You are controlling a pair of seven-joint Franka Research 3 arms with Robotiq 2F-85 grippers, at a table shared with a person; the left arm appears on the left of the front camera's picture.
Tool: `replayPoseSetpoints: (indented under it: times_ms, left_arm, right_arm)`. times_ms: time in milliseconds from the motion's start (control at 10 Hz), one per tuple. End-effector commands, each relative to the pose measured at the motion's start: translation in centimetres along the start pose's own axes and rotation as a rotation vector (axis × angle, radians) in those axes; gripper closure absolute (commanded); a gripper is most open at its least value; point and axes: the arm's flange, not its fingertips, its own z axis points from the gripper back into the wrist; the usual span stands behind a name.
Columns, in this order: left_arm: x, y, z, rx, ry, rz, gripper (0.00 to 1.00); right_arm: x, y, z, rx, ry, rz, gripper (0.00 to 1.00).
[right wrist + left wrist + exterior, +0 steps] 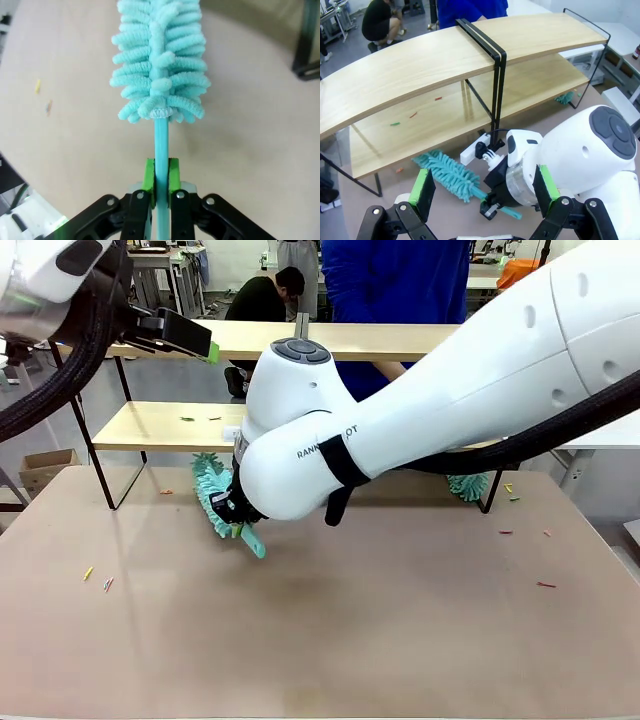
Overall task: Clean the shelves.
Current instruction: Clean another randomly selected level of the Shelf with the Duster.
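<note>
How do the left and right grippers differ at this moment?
The left gripper has its jaws wide apart and empty; the right gripper has its jaws shut on the thin handle of the fluffy teal duster. The left gripper sits high, about level with the top board of the light wooden shelves; the right gripper is low, near the beige-brown tabletop. Both are black with green pads.

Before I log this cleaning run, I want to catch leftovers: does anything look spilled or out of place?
Yes. Small coloured scraps lie scattered on the lower board of the shelves, and more lie on the brown tabletop. A spare teal duster lies on the tabletop under the shelves' right end.
</note>
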Motion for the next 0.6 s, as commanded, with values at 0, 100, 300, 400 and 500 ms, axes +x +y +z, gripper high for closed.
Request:
replayPoseSetpoints:
  times_ms: [0,100,300,400,500]
  left_arm:
    - [-0.1,0.0,0.1,0.001,-0.003,0.001,0.0]
    - [-0.1,0.0,0.1,0.001,-0.003,0.001,0.0]
    - [-0.1,0.0,0.1,0.001,-0.003,0.001,0.0]
    - [-0.1,0.0,0.1,0.001,-0.003,0.001,0.0]
    - [-0.1,0.0,0.1,0.001,-0.003,0.001,0.0]
  right_arm:
    - [1.1,0.5,0.1,0.054,0.012,0.045,0.88]
    - [1.8,0.7,-0.1,0.078,0.028,0.07,0.88]
    - [3.2,1.4,-0.4,0.1,0.041,0.142,0.88]
    - [3.7,1.4,-0.5,0.097,0.045,0.182,0.88]
    - [4.2,1.1,-0.3,0.099,0.047,0.219,0.88]
